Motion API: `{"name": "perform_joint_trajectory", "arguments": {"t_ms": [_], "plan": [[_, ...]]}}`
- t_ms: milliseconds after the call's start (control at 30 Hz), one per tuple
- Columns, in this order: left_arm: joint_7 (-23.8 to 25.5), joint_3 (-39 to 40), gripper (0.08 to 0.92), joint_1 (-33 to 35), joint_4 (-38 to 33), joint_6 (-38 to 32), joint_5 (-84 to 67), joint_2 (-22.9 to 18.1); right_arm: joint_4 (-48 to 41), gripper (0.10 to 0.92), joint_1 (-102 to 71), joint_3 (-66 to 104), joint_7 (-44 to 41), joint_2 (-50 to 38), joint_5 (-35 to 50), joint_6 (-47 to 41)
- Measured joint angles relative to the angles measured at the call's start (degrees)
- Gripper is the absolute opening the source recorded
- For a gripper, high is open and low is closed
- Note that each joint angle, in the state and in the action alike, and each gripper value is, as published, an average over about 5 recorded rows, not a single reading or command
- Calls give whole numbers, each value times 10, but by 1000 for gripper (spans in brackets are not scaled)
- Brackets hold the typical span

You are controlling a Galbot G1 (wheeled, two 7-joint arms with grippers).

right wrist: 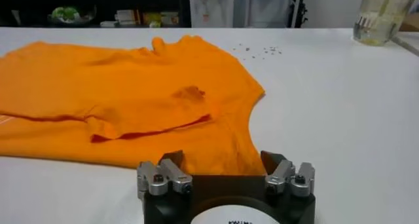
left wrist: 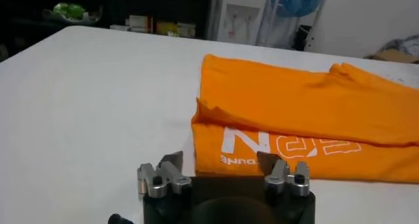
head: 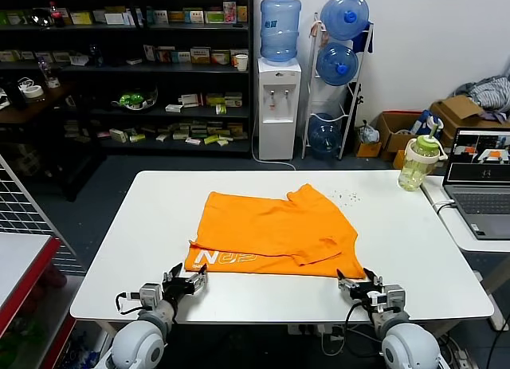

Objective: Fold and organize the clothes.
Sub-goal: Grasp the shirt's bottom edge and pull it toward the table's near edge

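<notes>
- The orange T-shirt (head: 275, 232) lies partly folded in the middle of the white table (head: 143, 225), its lettered strip along the near edge, facing the robot.
- Judging by the layout, the step in hand is taking the near hem at both corners for another fold. It would go best if both arms bite the cloth at the same depth, lift together and keep the hem taut so the fold lands straight.
- Left gripper (head: 185, 282): low over the table right at the shirt's near left corner, jaws spread wide with the corner between them, not touching the cloth.
- Right gripper (head: 358, 287): at the near right corner, jaws also wide and empty, tips at the hem's edge; actual contact cannot be told.
</notes>
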Motion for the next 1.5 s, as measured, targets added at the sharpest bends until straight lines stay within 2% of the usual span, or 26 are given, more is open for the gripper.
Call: {"name": "perform_joint_trajectory", "arguments": {"t_ms": [467, 567, 667, 933, 1200, 1500], "plan": [[-5, 4, 277, 1, 0, -4, 9, -5, 11, 238, -8, 6, 2, -3, 6, 9], [-7, 4, 190, 0, -1, -5, 9, -5, 16, 160, -10, 7, 3, -4, 8, 14], [-10, 4, 119, 1, -4, -6, 9, -4, 22, 125, -13, 9, 4, -7, 10, 19], [-24, -8, 97, 12, -31, -3, -2, 10, 52, 125, -24, 21, 20, -18, 29, 26], [-41, -40, 97, 33, -91, 7, -34, 39, 82, 125, -42, 33, 38, -20, 42, 32], [-42, -82, 97, 87, -152, 11, -47, 49, 132, 125, -105, 44, 53, -30, 43, 25]]}}
